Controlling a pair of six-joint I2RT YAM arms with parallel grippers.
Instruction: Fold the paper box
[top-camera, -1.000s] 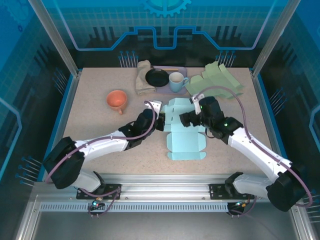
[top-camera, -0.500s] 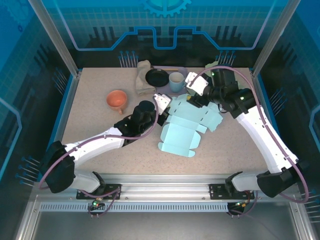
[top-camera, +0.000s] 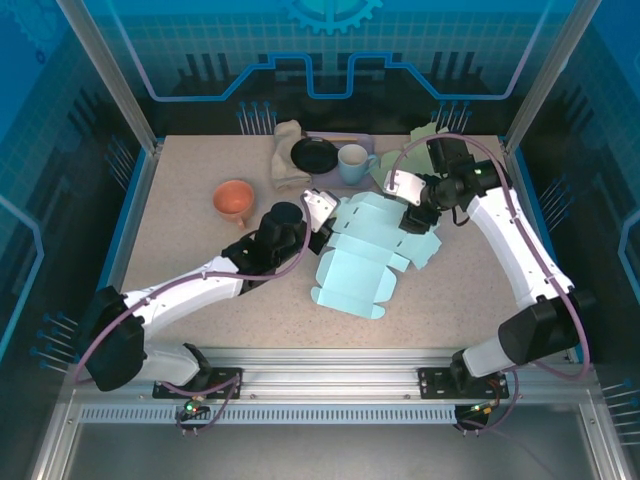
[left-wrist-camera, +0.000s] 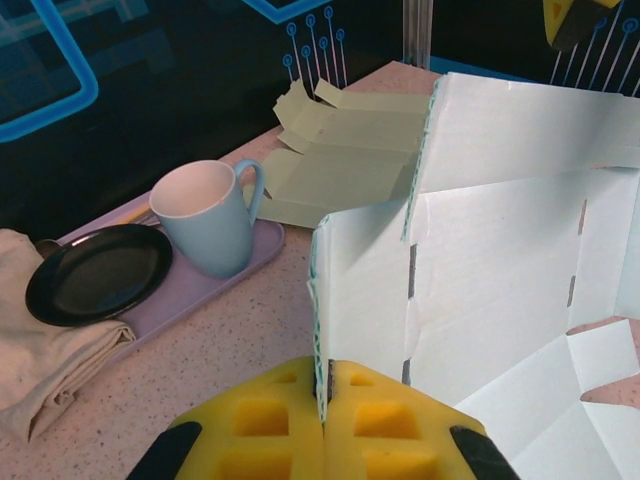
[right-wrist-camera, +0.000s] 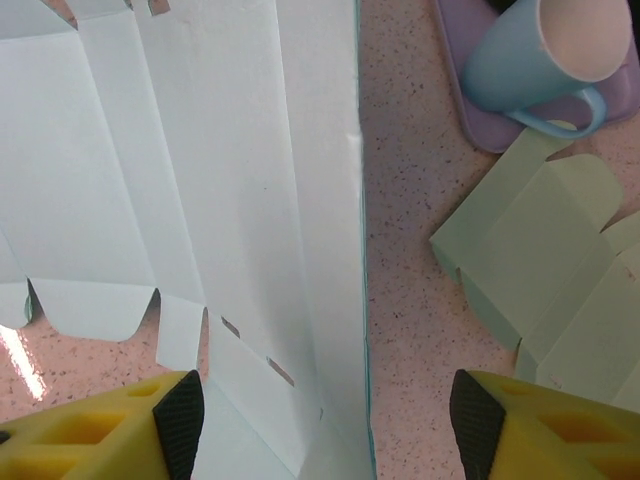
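Just in front of the mug (top-camera: 353, 165), the left gripper (left-wrist-camera: 325, 425) pinched 1 flap of the box (top-camera: 355, 270) upright, apparently anchoring it, while the right gripper (right-wrist-camera: 328, 425), jaws wide, straddled another panel to fold.

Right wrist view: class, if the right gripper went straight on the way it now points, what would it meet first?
Most likely the pale blue unfolded paper box: its panel lies between the open fingers of the right gripper. How near it is, the picture cannot settle.
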